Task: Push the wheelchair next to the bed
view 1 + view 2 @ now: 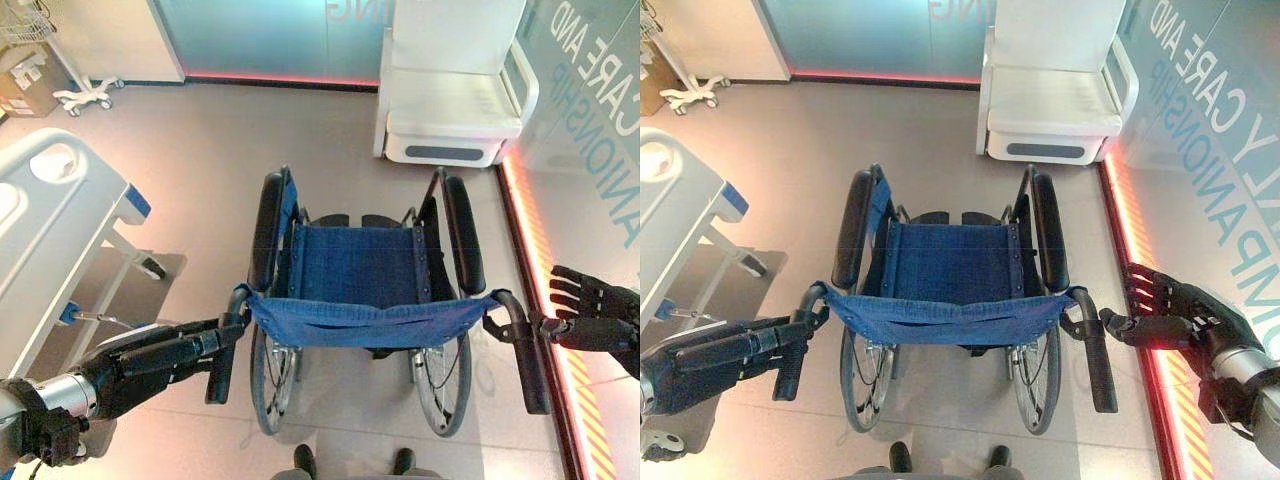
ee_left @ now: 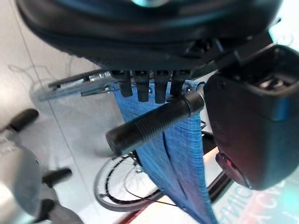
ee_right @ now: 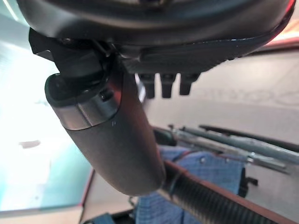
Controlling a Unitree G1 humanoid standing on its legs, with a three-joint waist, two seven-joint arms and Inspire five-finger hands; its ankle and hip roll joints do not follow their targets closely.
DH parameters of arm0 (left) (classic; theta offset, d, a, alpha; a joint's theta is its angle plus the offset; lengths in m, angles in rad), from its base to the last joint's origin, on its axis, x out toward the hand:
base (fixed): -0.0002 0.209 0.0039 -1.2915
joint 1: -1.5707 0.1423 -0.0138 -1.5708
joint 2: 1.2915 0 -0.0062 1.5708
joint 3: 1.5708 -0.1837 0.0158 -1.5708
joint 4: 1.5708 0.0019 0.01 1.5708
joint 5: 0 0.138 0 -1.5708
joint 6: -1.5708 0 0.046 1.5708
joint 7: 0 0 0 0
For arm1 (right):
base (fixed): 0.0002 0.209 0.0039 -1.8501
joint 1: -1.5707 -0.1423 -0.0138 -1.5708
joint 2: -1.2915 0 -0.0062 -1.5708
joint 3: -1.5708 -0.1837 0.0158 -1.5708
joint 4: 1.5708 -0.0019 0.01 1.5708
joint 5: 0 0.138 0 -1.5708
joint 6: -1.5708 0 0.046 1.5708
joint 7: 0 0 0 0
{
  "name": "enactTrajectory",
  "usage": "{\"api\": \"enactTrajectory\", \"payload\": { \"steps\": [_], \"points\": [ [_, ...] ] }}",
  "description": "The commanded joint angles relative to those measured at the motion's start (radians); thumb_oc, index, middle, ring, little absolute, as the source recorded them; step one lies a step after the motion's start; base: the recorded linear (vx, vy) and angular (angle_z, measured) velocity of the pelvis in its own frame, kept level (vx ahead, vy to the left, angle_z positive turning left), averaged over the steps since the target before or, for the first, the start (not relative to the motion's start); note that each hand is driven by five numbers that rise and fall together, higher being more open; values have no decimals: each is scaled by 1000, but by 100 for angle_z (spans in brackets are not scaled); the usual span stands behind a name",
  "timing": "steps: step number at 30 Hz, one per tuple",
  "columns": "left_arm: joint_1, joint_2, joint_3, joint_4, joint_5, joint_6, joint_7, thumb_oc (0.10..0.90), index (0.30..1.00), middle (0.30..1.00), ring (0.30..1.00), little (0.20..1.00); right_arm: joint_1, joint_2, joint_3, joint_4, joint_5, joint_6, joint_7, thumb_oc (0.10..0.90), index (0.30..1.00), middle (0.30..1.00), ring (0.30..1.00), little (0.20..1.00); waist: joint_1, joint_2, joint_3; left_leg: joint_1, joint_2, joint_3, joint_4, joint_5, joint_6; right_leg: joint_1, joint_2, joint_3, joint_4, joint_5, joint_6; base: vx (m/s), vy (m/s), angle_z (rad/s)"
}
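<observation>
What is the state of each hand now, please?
Left hand: open, fingers straight at the left push handle.
Right hand: open, beside the right push handle.

- Glossy pale-grey floor (image 1: 210,170): evenly and brightly lit from above, with a mild sheen.
- Red-orange glowing strip at the foot of the lettered glass wall (image 1: 530,250): throws a warm pink band onto the floor just beside it.
- Thinner red line of light under the far teal frosted panel (image 1: 270,77): faint reflection on the floor below.
- White bed with grey-blue frame (image 1: 50,220): top brightly lit, a dark soft-edged shadow on the floor beneath it.
- Blue fabric folding wheelchair (image 1: 355,265): soft, weak shadow around its wheels.
- White moulded seat (image 1: 450,100): near glare-white.
- Dark left hand (image 2: 252,116): in shade against the pale floor.
- Dark right hand (image 3: 112,135): soft highlight along its thumb, with the teal wall behind washed to white.
</observation>
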Motion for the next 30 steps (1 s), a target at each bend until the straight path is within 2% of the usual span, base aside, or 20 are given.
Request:
{"api": "enactTrajectory", "payload": {
  "steps": [1,5,10,15,19,22,27,30],
  "points": [
    [67,58,146,30,53,-88,-43,800,900,900,900,900,-3,-31,-151,-14,10,-106,11,800,900,900,900,900,-1,28,2,11,61,12,3,7,-61,-4,-27,-20,16,36,39,20,14,-4],
    [94,74,183,32,34,-101,-77,800,900,900,900,900,4,-42,-151,-6,35,-80,54,800,900,900,900,900,-1,30,2,11,62,14,3,8,-62,-4,-26,-19,16,35,38,7,6,-2],
    [84,75,145,33,29,-121,-83,800,900,900,900,900,-3,-31,-89,10,21,-69,45,800,900,900,900,900,-4,32,8,14,62,12,3,8,-62,1,-29,-20,16,33,38,0,0,0],
    [38,86,61,32,8,-82,-71,800,900,900,900,900,-24,-38,-43,31,22,-78,29,800,900,900,900,900,-7,32,16,8,61,10,3,10,-61,-6,-31,-16,19,34,40,0,0,0],
    [-7,117,15,33,-32,-67,-54,800,900,900,900,900,-92,-81,-15,42,90,-145,-52,800,900,900,900,900,-7,35,20,4,60,8,3,12,-61,-10,-31,-13,22,34,39,0,0,0],
    [-61,129,-20,41,-119,-53,-2,800,900,900,900,900,-133,-106,-20,29,116,-165,-100,800,900,900,900,900,-13,36,18,-3,60,9,3,12,-62,-20,-30,-5,23,36,39,1,4,-2],
    [-124,108,-76,41,-266,-28,50,800,900,900,900,900,-127,-81,-31,7,103,-177,-99,800,900,900,900,900,-19,35,18,-5,58,9,3,9,-59,-26,-30,4,25,34,37,0,3,-4],
    [-196,88,-183,28,-289,-21,60,800,900,900,900,900,-151,-64,7,4,83,-179,-107,800,900,900,900,900,-22,35,18,-8,59,7,3,8,-57,-30,-29,7,25,34,37,0,0,0]
  ]
}}
